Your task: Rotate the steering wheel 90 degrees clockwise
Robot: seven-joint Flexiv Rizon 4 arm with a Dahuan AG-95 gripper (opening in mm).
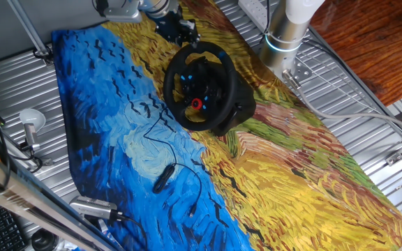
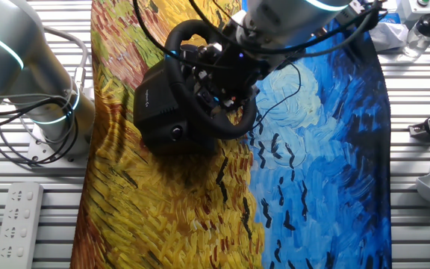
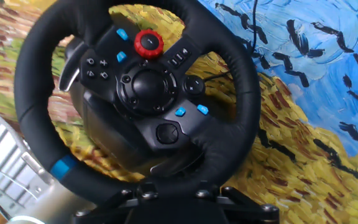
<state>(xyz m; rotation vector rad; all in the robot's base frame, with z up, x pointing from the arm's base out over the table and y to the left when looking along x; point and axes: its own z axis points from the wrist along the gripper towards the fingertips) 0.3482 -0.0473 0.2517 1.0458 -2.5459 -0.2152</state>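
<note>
The steering wheel [image 1: 199,85] sits on its black base [image 2: 159,104] near the top middle of one fixed view, on a painted cloth [image 1: 271,181] that is blue on one side and yellow on the other. The gripper [image 1: 185,35] is at the top edge of the rim. In the hand view the rim fills the frame and runs right down to the fingers at the bottom, but the tips are hidden, so I cannot tell if the claw is squeezing the rim or just next to it.

You want a good hold on the rim first. Then move the hand in a curve that follows the round rim, not in a straight line, so the wheel turns and the base does not slide. Go slow and stop at a quarter turn. The red knob [image 3: 148,43] and the blue mark on the rim [image 3: 62,168] can help you see how far it has turned.

Under the cloth is a ribbed metal table [image 1: 368,104]. A small black device [image 1: 163,178] with a thin cable lies lower left of the wheel, well apart. A white power strip [image 2: 19,218] lies at the lower left of the other fixed view
</note>
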